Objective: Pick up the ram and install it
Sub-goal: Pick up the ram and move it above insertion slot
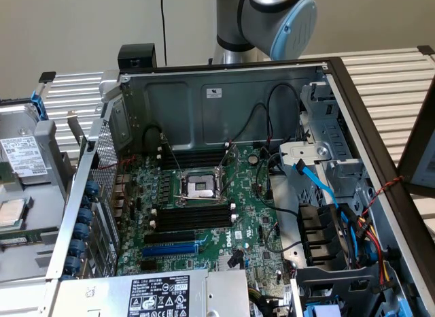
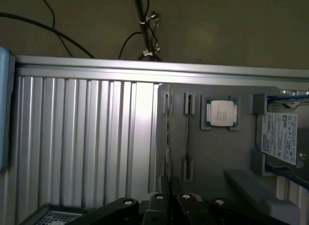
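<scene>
The ram is a thin dark stick standing on edge between two small grey holders on a grey tray. My gripper hangs high above the tray's near edge, well clear of the ram, with its black fingers drawn together and nothing between them. In the exterior view the open computer case shows the green motherboard with long black memory slots that have white end clips, on both sides of the processor socket. The arm's blue-capped joint rises behind the case.
On the tray, a processor chip lies beside the ram and a labelled drive beyond it. A ribbed metal table top surrounds the tray. Inside the case are a blue expansion slot, loose cables and a power supply.
</scene>
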Robot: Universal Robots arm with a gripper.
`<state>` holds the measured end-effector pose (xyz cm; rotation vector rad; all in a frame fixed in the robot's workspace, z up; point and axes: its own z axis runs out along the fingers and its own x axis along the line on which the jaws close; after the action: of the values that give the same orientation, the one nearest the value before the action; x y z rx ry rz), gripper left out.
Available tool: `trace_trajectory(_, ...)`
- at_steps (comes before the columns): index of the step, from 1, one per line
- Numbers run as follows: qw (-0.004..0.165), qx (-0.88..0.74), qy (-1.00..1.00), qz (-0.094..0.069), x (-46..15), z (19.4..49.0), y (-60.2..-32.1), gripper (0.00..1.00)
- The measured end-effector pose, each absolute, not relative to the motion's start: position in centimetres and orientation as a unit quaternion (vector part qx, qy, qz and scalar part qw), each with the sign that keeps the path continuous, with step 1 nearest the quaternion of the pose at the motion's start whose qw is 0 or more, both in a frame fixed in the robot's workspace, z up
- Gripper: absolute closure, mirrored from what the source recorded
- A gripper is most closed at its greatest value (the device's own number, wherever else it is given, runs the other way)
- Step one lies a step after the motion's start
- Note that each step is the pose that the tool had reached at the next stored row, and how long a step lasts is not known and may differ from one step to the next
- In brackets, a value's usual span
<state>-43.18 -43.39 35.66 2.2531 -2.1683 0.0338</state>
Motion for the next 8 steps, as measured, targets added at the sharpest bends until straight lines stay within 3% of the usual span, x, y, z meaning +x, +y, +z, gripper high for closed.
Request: trace_trajectory(8, 0.008, 0.718, -0.696, 0.01, -42.9, 39.3, -43.5, 0.87)
